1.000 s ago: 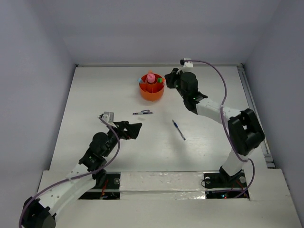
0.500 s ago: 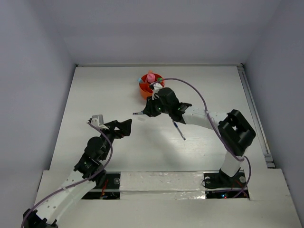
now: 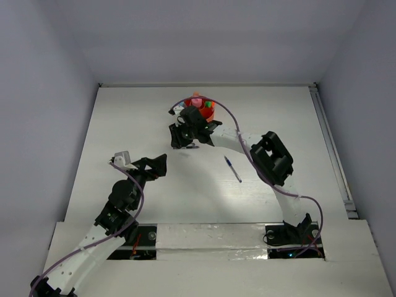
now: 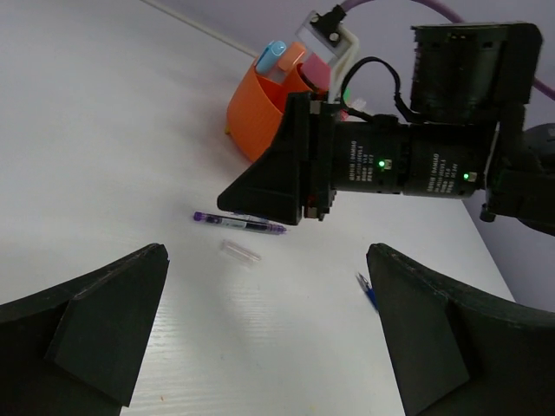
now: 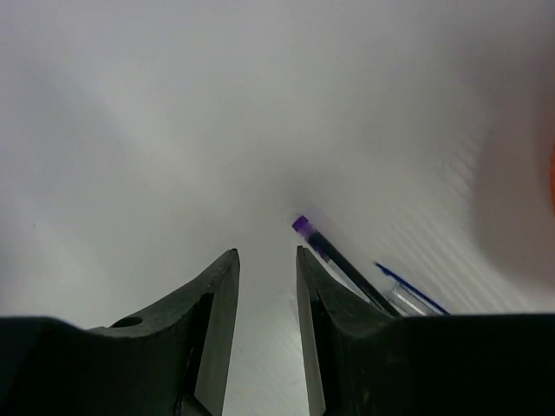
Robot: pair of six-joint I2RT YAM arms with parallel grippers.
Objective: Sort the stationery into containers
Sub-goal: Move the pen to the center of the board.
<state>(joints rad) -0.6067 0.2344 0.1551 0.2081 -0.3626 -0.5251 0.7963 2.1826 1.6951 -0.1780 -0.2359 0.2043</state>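
The round orange cup [image 3: 208, 113] [image 4: 250, 114] stands at the table's far middle, holding a pink piece [image 3: 197, 101], a green piece [image 3: 209, 104] and a light-blue marker [image 4: 275, 55]. My right gripper [image 3: 179, 142] [image 5: 265, 253] hangs low just in front of it. Its jaws stand a narrow gap apart with nothing between them. A dark pen with a purple end [image 4: 240, 224] [image 5: 340, 258] lies just beside the right finger [image 5: 323, 312]. A clear cap [image 4: 240, 253] lies nearby. A blue pen [image 3: 233, 169] lies further right. My left gripper [image 3: 161, 167] [image 4: 267, 253] is wide open and empty, short of the dark pen.
White walls close off the table at the back and on both sides. The right arm's cable [image 3: 232, 120] loops over the cup. A rail [image 3: 328, 142] runs along the right edge.
My right arm swung from beside the cup leftward and down to the dark pen, its jaws parting slightly. The left arm drew back a little to the left.
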